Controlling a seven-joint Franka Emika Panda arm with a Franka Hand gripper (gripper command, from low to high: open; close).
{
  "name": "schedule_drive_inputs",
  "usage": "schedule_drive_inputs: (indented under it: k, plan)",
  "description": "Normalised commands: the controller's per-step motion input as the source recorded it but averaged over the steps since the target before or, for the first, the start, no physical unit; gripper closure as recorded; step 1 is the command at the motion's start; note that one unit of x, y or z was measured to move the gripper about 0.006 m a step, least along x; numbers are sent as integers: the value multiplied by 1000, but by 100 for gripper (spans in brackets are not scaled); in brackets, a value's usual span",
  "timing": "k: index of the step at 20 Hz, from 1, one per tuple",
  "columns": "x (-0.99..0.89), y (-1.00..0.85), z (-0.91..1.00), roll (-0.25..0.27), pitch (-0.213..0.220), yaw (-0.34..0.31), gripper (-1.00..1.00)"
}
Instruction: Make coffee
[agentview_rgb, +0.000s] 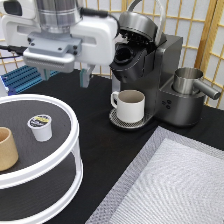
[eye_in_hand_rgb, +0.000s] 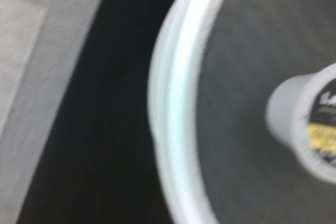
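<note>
Gripper (agentview_rgb: 64, 77) is seen up near the exterior view's top left, hanging well above the table with both fingers spread apart and nothing held between them. Nearest the camera, at the exterior view's left, a round white two-tier tray (agentview_rgb: 70, 150) is parked, and the coffee pod (agentview_rgb: 40, 127) is sat upright on its dark top shelf, untouched, below the gripper; in the wrist view the pod (eye_in_hand_rgb: 311, 125) is caught just inside the tray's white rim (eye_in_hand_rgb: 169, 125). A tan cup (agentview_rgb: 7, 148) is also stood on that shelf, near the pod but apart from it. A grey mat (agentview_rgb: 170, 185) is laid at the bottom right. Further back, a white mug (agentview_rgb: 130, 105) is placed on the coffee machine's (agentview_rgb: 160, 75) drip plate, and the machine's lid is flipped open. A metal pitcher (agentview_rgb: 192, 82) is perched on the machine's right side.
</note>
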Motion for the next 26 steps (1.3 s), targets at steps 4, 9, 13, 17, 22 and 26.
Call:
schedule_drive_inputs:
  k: [4,9,13,17,22,26]
  plan:
    - [-524,-321,-316,-179,-76,-140,-100]
    - [-573,-305,-229,-138,-191,-94,-100]
    - [-563,-110,-237,-114,-286,-53,-100]
    - [-391,0,-267,-49,-210,0,-100]
    - [-385,118,-262,-7,-59,1,-100]
    - [-438,66,-289,0,0,3,-100]
